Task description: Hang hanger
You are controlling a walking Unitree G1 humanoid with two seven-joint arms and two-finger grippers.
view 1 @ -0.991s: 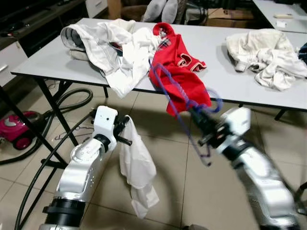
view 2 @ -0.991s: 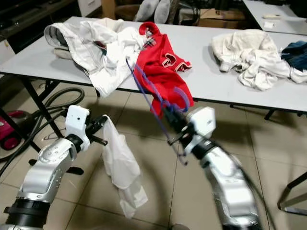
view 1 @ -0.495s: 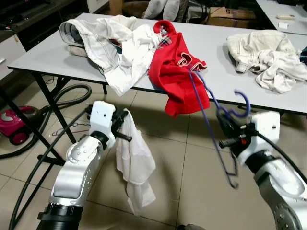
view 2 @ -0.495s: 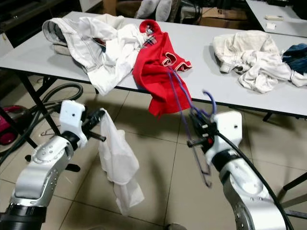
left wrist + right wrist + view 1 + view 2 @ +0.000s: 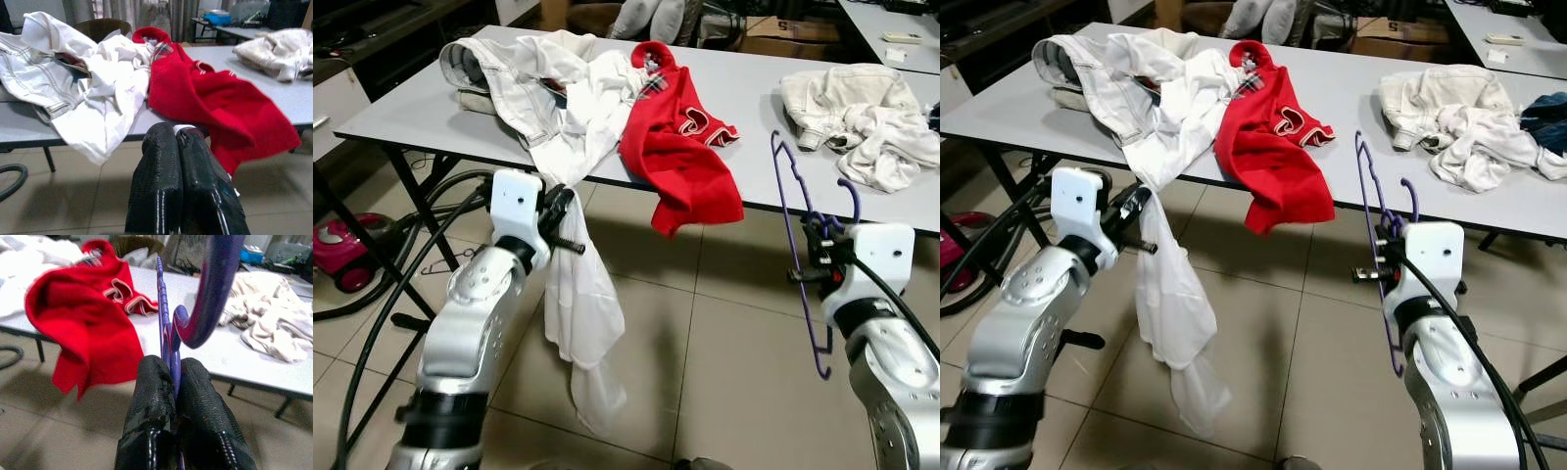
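Note:
A purple plastic hanger (image 5: 781,181) stands nearly upright in front of the table's edge, one shoulder end uppermost. My right gripper (image 5: 815,257) is shut on it just below the hook, as the right wrist view (image 5: 172,377) also shows. My left gripper (image 5: 563,211) is shut on a white garment (image 5: 579,304), which hangs down from it almost to the tiled floor. In the left wrist view its fingers (image 5: 159,161) are pressed together with a sliver of white cloth (image 5: 183,128) between the tips. The two grippers are well apart, left and right.
A grey table (image 5: 421,108) ahead carries a white clothes pile (image 5: 538,78), a red garment (image 5: 680,147) drooping over its front edge, and a cream pile (image 5: 862,117). Black hose (image 5: 372,294), a pink vacuum (image 5: 337,259) and table legs (image 5: 416,215) crowd the left floor.
My right gripper has carried the hanger rightwards, away from the red garment, and turned it upright. My left gripper has risen a little with the white garment.

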